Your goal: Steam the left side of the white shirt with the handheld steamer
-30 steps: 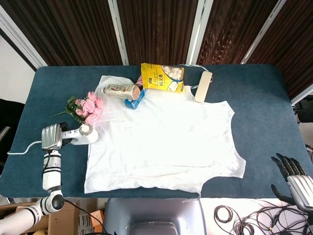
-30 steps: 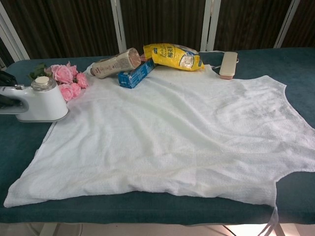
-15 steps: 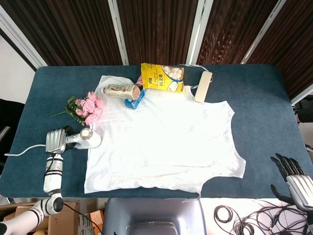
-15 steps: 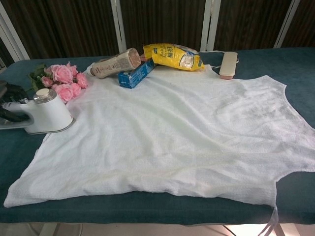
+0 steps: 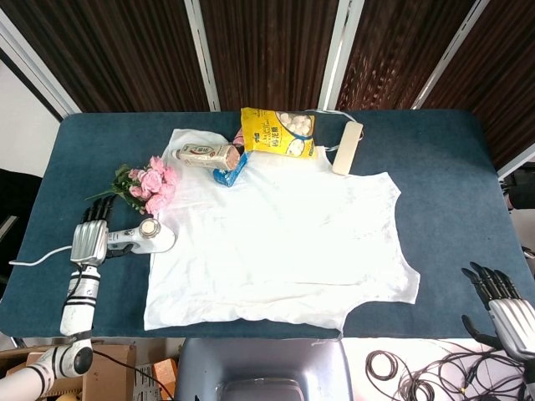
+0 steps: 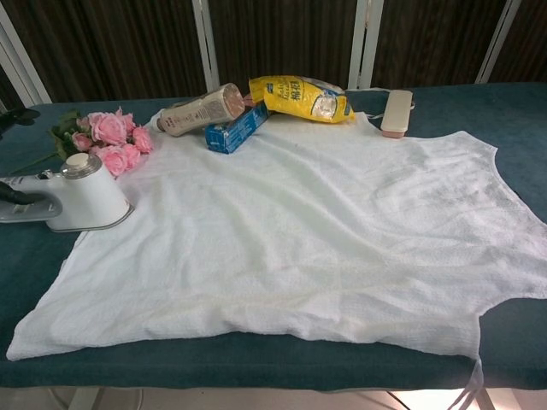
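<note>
Looking down from the head view, we see our left hand [image 5: 90, 240] lying over the handle of the handheld steamer [image 5: 147, 238], its black fingers [image 5: 94, 214] straightened and fanned apart, pointing away from us toward the pink flowers [image 5: 150, 182]. Whether the palm presses the handle we cannot tell; the hand covers it. The steamer is smooth white plastic, a rounded body with a small round cap on top, and it sits just beside the fingers on their right, its nose touching the left edge of the white shirt [image 5: 284, 242]. In the chest view the steamer's body [image 6: 81, 195] shows, with a white and grey handle stub cut off at the frame's edge, and the hand's dark fingers and thumb are in frame.

The shirt is soft, lightly crinkled cloth spread flat on the nubby blue table cover [image 5: 443, 167], its hem reaching the near edge. Beyond it lie a glossy yellow snack bag [image 5: 277, 132], a brown cylindrical bottle [image 5: 209, 154] on its side, a blue box [image 5: 230, 170] and a cream oblong case [image 5: 348, 147].

Our right hand [image 5: 506, 309] hangs past the table's near right corner, dark fingers [image 5: 489, 280] parted and holding nothing; its lower part is cropped.
</note>
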`<state>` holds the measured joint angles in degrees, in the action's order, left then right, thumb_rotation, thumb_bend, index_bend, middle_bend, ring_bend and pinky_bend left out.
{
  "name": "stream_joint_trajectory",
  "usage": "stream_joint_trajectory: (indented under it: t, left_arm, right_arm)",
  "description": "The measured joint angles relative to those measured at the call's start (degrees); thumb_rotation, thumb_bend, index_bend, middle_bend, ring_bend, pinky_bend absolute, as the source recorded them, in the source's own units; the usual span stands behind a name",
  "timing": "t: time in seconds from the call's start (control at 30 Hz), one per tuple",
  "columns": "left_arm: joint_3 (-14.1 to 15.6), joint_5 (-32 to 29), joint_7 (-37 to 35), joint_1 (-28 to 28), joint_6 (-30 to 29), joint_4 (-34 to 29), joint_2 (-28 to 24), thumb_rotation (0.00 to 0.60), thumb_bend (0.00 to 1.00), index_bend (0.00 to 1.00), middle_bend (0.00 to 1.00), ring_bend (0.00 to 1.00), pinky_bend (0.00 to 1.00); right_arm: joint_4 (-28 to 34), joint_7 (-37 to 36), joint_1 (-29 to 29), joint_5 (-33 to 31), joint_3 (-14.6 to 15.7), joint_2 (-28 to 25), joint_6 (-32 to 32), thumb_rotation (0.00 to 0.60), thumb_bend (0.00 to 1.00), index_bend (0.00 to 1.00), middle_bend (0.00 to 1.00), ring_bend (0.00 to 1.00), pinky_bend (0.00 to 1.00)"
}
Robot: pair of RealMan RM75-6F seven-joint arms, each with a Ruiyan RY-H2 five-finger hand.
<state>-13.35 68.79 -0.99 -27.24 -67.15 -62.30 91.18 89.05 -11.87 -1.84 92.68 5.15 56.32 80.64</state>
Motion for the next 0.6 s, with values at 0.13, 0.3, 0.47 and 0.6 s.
stream_joint_trajectory:
  t: [0.13,0.3,0.47,0.6]
  left_arm:
    - [1.98,2.02,-0.39,2.57,-1.4,-8.04,-6.59,0.598,0.0,0.06,0.02,0.0,0.11]
    - [7.23,8.84,-2.74,9.27,-8.38,-21.38,-17.3,0.6,0.0,0.04,0.01,0.0,0.11]
    - [13.67,17.98,-5.55,17.51,-19.64,-24.18,-20.03,0.6,0.0,0.01,0.0,0.0,0.09]
    - [16.18,21.36,-3.45,20.4,-22.95,-22.27,-19.19,0.6,0.0,0.0,0.0,0.0,0.09]
  right_arm:
    - [-0.12,0.07,0.2,-0.26,-0.09,0.06,0.24,0.6,0.36,0.0,0.01,0.0,0.0]
    - [0.06,1.18,0.31,-0.59,-0.31,0.39,0.35,0.6,0.36,0.0,0.01,0.0,0.0]
    - [0.44,2.72,0.33,-1.0,-0.64,0.9,0.36,0.6,0.36,0.0,0.01,0.0,0.0]
    - [0.64,3.48,0.31,-1.52,-1.06,1.28,0.43,0.6,0.36,0.0,0.01,0.0,0.0]
